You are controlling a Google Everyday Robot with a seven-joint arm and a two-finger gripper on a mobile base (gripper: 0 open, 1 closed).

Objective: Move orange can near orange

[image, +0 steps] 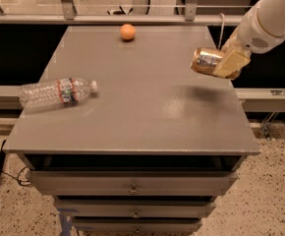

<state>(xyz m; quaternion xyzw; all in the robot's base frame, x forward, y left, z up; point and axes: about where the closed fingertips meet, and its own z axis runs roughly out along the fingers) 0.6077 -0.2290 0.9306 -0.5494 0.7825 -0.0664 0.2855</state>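
Note:
The orange can (pixel 206 60) is copper-orange with a silver end and is held on its side, lifted above the right part of the grey table top (pixel 142 112). My gripper (pixel 227 63) is shut on the orange can, its tan fingers (pixel 232 62) wrapping the can's right half. The orange (pixel 128 31), a small round fruit, rests on the table near the far edge, left of the can and well apart from it.
A clear plastic water bottle (pixel 56 92) lies on its side at the table's left edge. The table is a cabinet with drawers (pixel 132 186) in front. A railing (pixel 132 6) runs behind the far edge.

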